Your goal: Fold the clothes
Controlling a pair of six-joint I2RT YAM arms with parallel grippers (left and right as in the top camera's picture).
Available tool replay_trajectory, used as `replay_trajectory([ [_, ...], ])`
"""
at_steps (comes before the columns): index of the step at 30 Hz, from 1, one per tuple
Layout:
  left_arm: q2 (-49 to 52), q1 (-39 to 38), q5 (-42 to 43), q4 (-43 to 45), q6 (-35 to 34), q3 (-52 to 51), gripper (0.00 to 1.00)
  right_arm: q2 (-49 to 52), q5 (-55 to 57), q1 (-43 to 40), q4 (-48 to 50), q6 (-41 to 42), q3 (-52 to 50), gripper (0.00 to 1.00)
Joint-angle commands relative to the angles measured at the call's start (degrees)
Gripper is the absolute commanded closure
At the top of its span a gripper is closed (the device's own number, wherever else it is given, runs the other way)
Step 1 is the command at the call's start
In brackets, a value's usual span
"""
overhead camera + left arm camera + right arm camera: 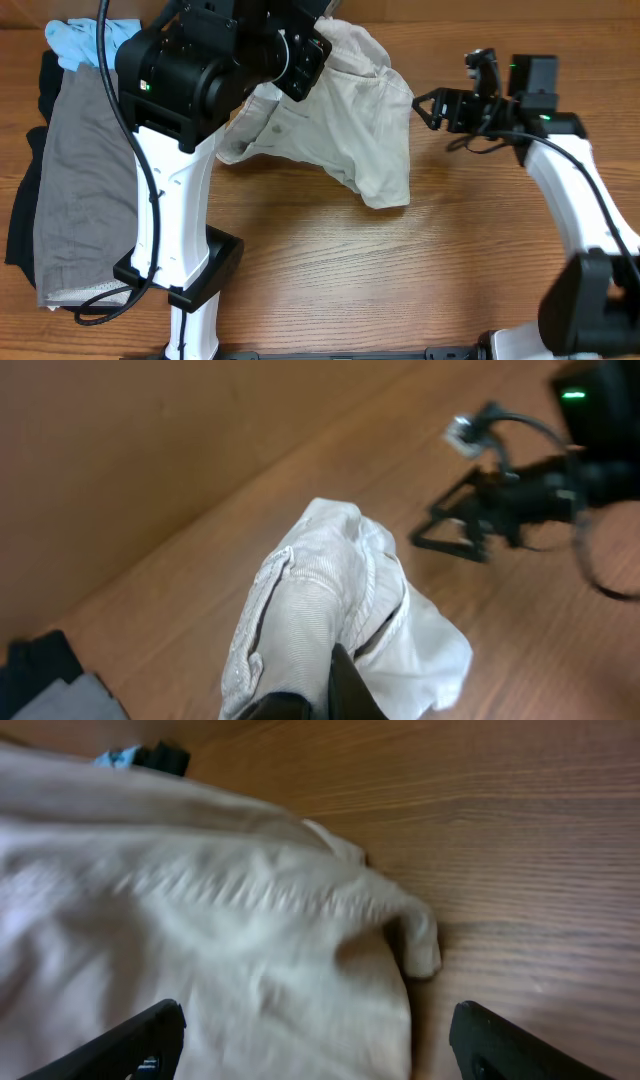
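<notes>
The wooden table [300,290] is showing open grain along the front and between the cream-beige trousers [350,130] and the right gripper [428,106], while a grey piece [80,180], a black piece [22,230] and a light-blue piece [80,42] are lying stacked at the left edge. Only the left wrist view is revealing the left gripper [320,698], which the overhead arm is hiding: its fingers are pinching a bunched fold of the trousers, lifting it. The right arm is reaching in at a downward slant from the right, its fingers [130,1038] spreading wide and holding nothing, just beside the trousers' edge.
</notes>
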Motion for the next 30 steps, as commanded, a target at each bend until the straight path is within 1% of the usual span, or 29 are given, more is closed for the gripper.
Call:
replay_trajectory([
  [1, -2.1, -0.1, 2.1, -1.0, -0.5, 1.4, 0.96, 4.9, 1.7, 0.1, 3.5, 8.5, -0.5, 0.11],
  [4, -3.0, -0.1, 1.9, -1.0, -1.9, 1.4, 0.96, 7.5, 1.7, -0.4, 5.0, 10.8, -0.5, 0.11],
  [6, -4.9, -0.1, -0.5, -1.0, -2.8, 1.4, 0.96, 8.5, 1.7, -0.7, 4.9, 11.4, -0.5, 0.10],
  [9, -7.3, -0.1, -1.6, -1.0, -4.2, 1.4, 0.96, 8.7, 1.9, -1.3, 5.1, 13.9, -0.5, 0.10],
  [12, -9.5, -0.1, -1.6, -1.0, -5.4, 1.4, 0.96, 8.7, 2.0, -1.7, 6.1, 19.5, -0.5, 0.10],
  [16, -11.3, -0.1, -1.6, -1.0, -7.1, 1.4, 0.96, 9.6, 1.4, -1.6, 8.2, 32.4, -0.5, 0.10],
  [19, -11.5, -0.1, -1.5, -1.0, -7.1, 1.3, 0.96, 10.4, -2.1, -0.8, 10.4, 37.1, -0.5, 0.09],
  [23, -11.5, -0.1, -1.4, -1.0, -7.1, 0.6, 0.96, 11.4, -5.7, 0.6, 13.4, 40.6, -0.5, 0.09],
  [25, -11.5, -0.1, -1.5, -1.0, -7.0, 0.3, 0.96, 12.0, -8.7, 0.7, 13.1, 42.1, -0.5, 0.09],
  [30, -11.5, -0.1, -4.6, -1.0, -7.0, -1.8, 0.96, 12.4, -18.1, -1.0, 8.2, 41.8, -0.5, 0.05],
])
